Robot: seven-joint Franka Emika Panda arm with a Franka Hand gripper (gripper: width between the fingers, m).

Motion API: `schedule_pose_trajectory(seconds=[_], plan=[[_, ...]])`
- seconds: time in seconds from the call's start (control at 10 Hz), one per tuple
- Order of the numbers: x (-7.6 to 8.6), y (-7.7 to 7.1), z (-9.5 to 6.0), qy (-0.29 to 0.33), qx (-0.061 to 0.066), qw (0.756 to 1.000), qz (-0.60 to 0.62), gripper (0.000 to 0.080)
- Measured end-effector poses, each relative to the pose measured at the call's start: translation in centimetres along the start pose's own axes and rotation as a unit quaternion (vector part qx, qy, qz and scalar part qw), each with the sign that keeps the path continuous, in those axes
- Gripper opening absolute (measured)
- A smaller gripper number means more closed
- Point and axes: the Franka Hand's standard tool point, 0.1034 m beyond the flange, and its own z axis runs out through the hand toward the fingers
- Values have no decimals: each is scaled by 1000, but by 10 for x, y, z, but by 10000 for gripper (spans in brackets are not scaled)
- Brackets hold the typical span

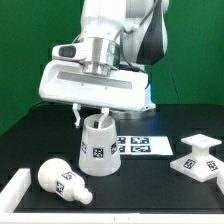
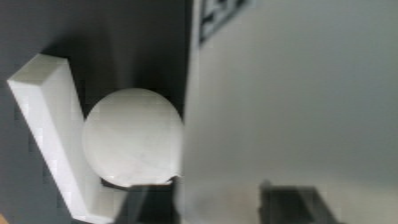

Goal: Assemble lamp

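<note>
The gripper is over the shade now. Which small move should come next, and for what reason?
Probably open the gripper to let go of the rim of the shade. It is closed on the upright shade, fingertips level with its top edge, and the wrist view seems to show the shade wall between the two fingers. The bulb and base lie apart, untouched.

The shade [image 1: 97, 140], bulb [image 1: 60, 179] and base [image 1: 197, 158] all look like smooth, matt white plastic with no shine. The black-and-white tags [image 1: 98, 153] on them look like flat printed paper. The robot arm [image 1: 108, 22] has a glossy white shell that catches the light, with a shiny black section beside it. The table [image 1: 150, 195] is a dull black surface without reflections. The marker board [image 1: 135, 146] is flat, matt white. The bar [image 1: 14, 190] at the table's edge looks smooth, matt white too. The backdrop [image 1: 30, 40] is plain matt green.
</note>
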Motion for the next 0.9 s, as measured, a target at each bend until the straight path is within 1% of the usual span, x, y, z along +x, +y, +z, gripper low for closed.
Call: schedule_pose_trajectory(seconds=[0.2, 0.3, 0.4, 0.5, 0.7, 0.8, 0.9], plan=[[0, 0, 0, 0, 0, 1000, 0, 498], [0, 0, 0, 0, 0, 1000, 0, 498], [0, 0, 0, 0, 0, 1000, 0, 649], [1, 1, 0, 1, -1, 1000, 1, 686], [1, 1, -2, -1, 1, 1000, 1, 697], [1, 0, -11, -34, 16, 999, 9, 697], [14, 0, -30, -43, 30, 998, 16, 699]])
